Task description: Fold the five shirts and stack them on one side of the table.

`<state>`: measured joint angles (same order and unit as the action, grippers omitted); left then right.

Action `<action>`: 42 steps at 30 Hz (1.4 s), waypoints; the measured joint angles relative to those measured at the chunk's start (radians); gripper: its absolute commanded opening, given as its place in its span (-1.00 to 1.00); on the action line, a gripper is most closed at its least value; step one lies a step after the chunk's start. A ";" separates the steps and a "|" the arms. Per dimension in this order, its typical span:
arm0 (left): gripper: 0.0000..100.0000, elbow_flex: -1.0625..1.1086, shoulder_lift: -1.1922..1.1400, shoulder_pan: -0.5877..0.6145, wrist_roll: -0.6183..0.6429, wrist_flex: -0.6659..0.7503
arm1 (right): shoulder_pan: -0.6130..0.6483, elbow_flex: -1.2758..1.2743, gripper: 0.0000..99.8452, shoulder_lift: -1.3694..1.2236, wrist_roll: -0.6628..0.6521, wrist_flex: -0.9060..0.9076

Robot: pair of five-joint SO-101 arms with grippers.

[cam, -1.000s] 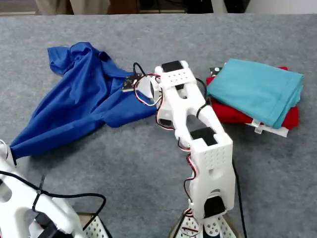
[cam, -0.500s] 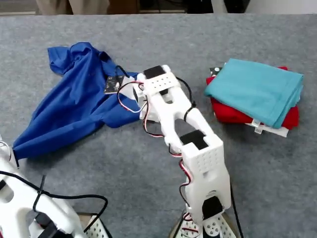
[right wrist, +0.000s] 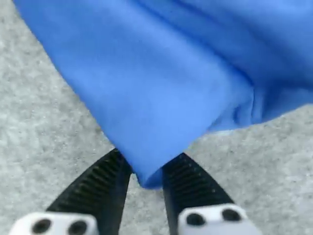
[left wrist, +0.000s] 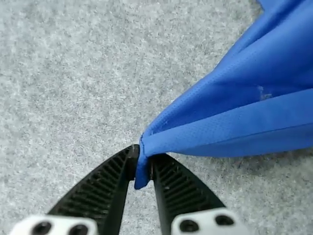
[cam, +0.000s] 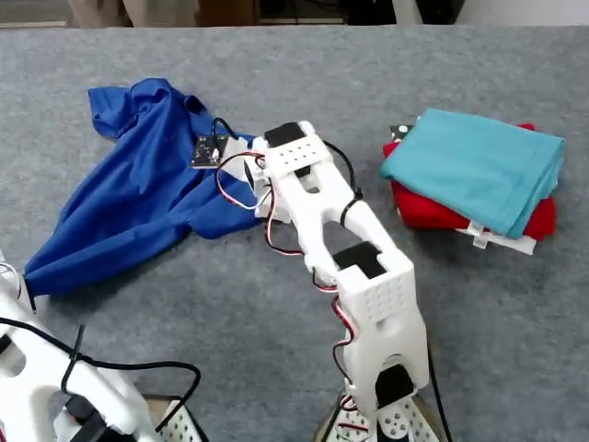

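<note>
1. While the blue shirt (cam: 138,193) lies unfolded and rumpled over the left-hand middle of the worktop (cam: 230,331), we enter it as the item in hand. Its collar end lies toward the far side and one narrow end runs out to the near left edge.
2. Left gripper (left wrist: 142,169): closed tight on a pointed corner of the blue shirt, with the cloth pinched between its ribbed fingers (left wrist: 110,181).
3. Right gripper (right wrist: 146,178): still closing on a thin pointed corner at the shirt's edge on the side facing the stack. Its jaws are still slightly parted, with the cloth loose between them.
4. Handling, in our judgement: the step is spreading the shirt flat before any fold.
   - We would draw the two held points apart evenly and low over the worktop, so the cloth goes taut without lifting.
   - The corner hold looks shallow and could slip, so the pull should be gentle.
   - We would lay the edge straight before letting go.
   - We would steer the right arm (cam: 368,285) wide of the folded stack.
5. Count, unfolded: blue shirt, one.
6. Count, folded and stacked at the right of the worktop, well apart from the blue shirt:
   - teal shirt (cam: 479,166), one, on top
   - red shirt (cam: 423,210), one, beneath it
   - white shirt (cam: 506,241), one as far as we can tell, only an edge showing at the bottom
7. Total: four shirts that we can count.
</note>
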<state>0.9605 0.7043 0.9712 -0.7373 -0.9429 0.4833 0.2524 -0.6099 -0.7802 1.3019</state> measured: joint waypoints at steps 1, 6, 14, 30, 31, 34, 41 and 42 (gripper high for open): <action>-0.96 0.000 0.000 0.000 0.000 0.000 | 0.000 0.000 -1.00 0.000 0.000 0.000; -0.96 0.000 0.000 0.000 0.000 0.000 | 0.000 0.041 -1.00 0.000 0.000 0.087; -0.96 -0.002 0.000 0.000 0.044 0.017 | 0.000 0.334 -1.00 0.000 0.005 0.413; -0.96 -0.540 0.000 -0.170 0.695 0.112 | -0.031 0.799 -1.00 0.525 0.236 0.463; -0.96 -0.586 0.000 -0.172 0.720 0.112 | -0.046 0.842 -1.00 0.563 0.255 0.451; -0.96 -0.720 0.000 -0.176 0.773 0.112 | -0.110 0.942 -1.00 0.646 0.316 0.388; -0.96 -1.010 0.017 -0.176 0.810 0.048 | -0.189 1.073 -1.00 0.760 0.402 0.215; -0.96 -1.053 0.017 -0.176 0.810 0.015 | -0.189 1.083 -1.00 0.776 0.405 0.195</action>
<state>-0.0921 0.7211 0.7948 0.0729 -0.9275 0.2946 1.3357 0.1665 -0.3751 1.4968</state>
